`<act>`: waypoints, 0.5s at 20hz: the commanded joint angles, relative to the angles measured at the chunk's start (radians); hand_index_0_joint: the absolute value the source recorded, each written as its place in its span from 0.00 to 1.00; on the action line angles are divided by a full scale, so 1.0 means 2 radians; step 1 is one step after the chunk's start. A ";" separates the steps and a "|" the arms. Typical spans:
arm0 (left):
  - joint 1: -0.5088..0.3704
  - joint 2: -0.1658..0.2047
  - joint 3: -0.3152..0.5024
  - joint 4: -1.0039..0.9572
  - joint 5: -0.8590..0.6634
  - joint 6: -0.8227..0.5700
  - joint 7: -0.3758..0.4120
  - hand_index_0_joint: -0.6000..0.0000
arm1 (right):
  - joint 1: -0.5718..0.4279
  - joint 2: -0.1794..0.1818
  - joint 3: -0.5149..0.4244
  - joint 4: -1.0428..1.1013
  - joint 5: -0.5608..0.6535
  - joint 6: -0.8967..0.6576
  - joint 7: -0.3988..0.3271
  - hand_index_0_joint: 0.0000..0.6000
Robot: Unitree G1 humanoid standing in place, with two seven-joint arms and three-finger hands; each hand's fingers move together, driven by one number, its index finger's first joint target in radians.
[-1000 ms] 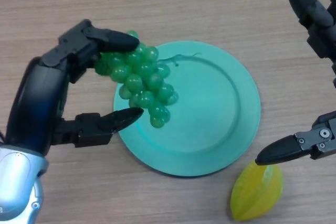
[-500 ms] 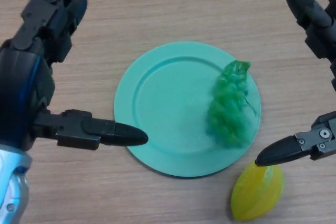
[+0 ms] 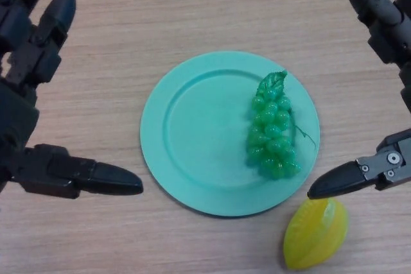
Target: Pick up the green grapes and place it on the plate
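A bunch of green grapes [image 3: 272,136] lies on the right half of a round teal plate [image 3: 192,139] at the middle of the wooden table. My left hand [image 3: 38,107] is at the left edge, well clear of the plate, with its fingers spread straight and nothing in it. At the right edge my right hand [image 3: 385,94] is open too, its thumb tip just off the plate's lower right rim.
A yellow starfruit [image 3: 316,233] lies on the table just below the plate's lower right rim, under the right thumb.
The left hand let go of the grapes and drew back to the left with its fingers straightened. The grapes rolled across to the plate's right half and came to rest. The right hand stayed put.
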 commanded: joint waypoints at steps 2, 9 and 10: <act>0.002 0.018 0.028 -0.022 -0.008 -0.082 -0.002 1.00 | -0.021 -0.003 -0.036 -0.023 -0.019 -0.046 0.011 0.00; -0.001 0.028 0.035 -0.035 -0.008 -0.050 -0.002 1.00 | -0.029 0.015 -0.040 -0.023 -0.029 -0.037 0.023 0.00; -0.002 0.028 0.036 -0.039 -0.008 -0.044 0.000 1.00 | -0.029 0.016 -0.041 -0.023 -0.030 -0.036 0.024 0.00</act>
